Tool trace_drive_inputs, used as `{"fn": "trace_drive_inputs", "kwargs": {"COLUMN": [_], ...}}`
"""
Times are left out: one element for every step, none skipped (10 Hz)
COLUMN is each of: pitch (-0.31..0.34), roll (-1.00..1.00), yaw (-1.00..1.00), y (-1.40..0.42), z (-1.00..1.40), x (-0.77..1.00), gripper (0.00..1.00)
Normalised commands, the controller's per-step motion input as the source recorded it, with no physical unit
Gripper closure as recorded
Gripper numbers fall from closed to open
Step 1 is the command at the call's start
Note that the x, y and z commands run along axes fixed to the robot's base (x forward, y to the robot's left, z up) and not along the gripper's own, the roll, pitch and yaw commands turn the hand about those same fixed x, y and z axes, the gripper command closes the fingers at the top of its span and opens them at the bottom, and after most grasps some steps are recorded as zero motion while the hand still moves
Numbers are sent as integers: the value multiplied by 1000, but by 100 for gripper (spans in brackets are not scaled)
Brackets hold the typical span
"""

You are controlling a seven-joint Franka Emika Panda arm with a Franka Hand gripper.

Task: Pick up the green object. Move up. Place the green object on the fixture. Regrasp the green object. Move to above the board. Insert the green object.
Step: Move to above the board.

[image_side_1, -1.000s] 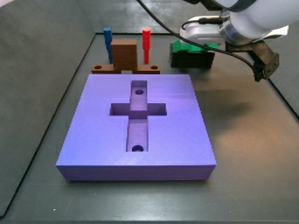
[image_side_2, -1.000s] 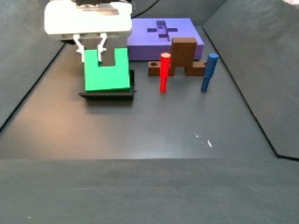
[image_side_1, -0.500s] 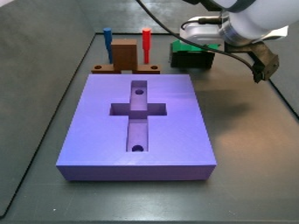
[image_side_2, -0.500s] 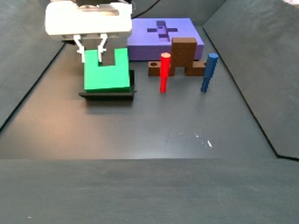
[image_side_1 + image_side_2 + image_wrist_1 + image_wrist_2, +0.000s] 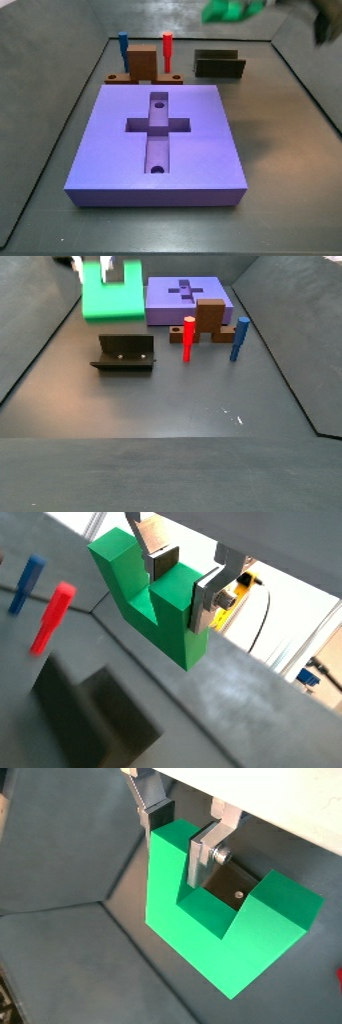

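The green object (image 5: 111, 293) hangs in the air above the fixture (image 5: 123, 354), clear of it and of the bench (image 5: 201, 446), near the bench's far left corner as that side view frames it. In both wrist views the end effector (image 5: 183, 830) is closed on one upright arm of the block, with a silver finger (image 5: 211, 594) and its dark pad pressed flat against each face of that arm. The U-shaped notch of the green object (image 5: 150, 600) sits just beside the grasp, and the bulk of the piece hangs below the fingers.

The fixture (image 5: 219, 64) stands empty, its channel open. The board (image 5: 163, 142) lies well apart from it, with the cross-shaped recess (image 5: 158, 124) facing up and unobstructed. A brown block (image 5: 211, 328) with a red peg (image 5: 189, 338) and a blue peg (image 5: 239, 338) beside it stands between the board and the fixture's side of the bench.

Judging by the lift, the step in hand is carrying the piece to above the board. To do it well, the arm should hold its height until it is past the two pegs, since the block hangs low beneath the fingers. It should travel smoothly so the off-centre grip does not let the piece pivot. The block's outline should be squared to the recess before any descent begins.
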Motion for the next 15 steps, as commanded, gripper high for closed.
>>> {"fn": "trace_drive_inputs", "kwargs": {"pitch": [-2,16,34,62,7,-8,-33,-53,-50,-38,-30,-21,-21,-11,-15], "roll": [-45,-22,-9,-15,-1000,-1000,-1000,-1000,-1000,-1000,-1000,-1000,-1000,-983,-808], "yaw": [-26,-25,-23,-19,-112,-107,-100,-93,-91,-86,-90,-91,-92,-79,-67], "y": [-49,-43,-36,-26,-1400,-1400,-1389,-1285,-1274,-831,-624,-215,-90,4,18], "z": [1400,1400,1400,497,270,239,242,180,183,100,74,34,11,10,3], "x": [-10,-4,11,24,-1304,-1327,-1400,-1400,-1400,-937,-704,-291,-172,-50,-39], "gripper": [100,100,100,100,100,100,100,100,100,100,100,100,100,100,100]}}
